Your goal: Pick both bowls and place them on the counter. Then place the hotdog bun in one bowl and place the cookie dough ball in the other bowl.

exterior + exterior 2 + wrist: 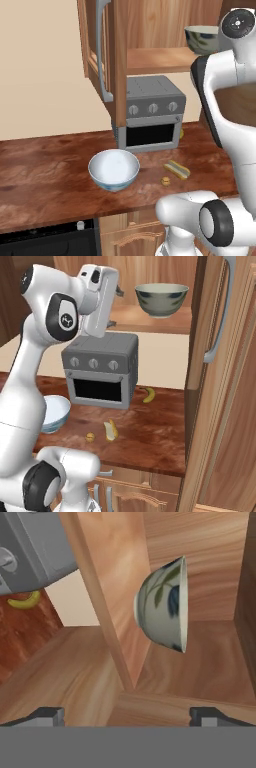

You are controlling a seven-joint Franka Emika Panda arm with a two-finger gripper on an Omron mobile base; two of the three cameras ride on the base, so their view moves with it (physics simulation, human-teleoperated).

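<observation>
A patterned bowl (202, 39) (161, 300) (162, 607) stands on the open cabinet's shelf (150, 323). My gripper (119, 290) (127, 717) is open, held just in front of that shelf and apart from the bowl, with nothing between its fingers. A second bowl (114, 169) (54, 412), white inside, sits upright on the wooden counter (45, 175). The hotdog bun (177, 169) (110, 430) lies on the counter to that bowl's right. The small cookie dough ball (165, 181) (90, 437) rests beside the bun.
A grey toaster oven (150, 112) (102, 368) stands at the back of the counter under the shelf. A banana (148, 395) (24, 602) lies next to it. The cabinet doors (100, 50) (220, 356) hang open on both sides.
</observation>
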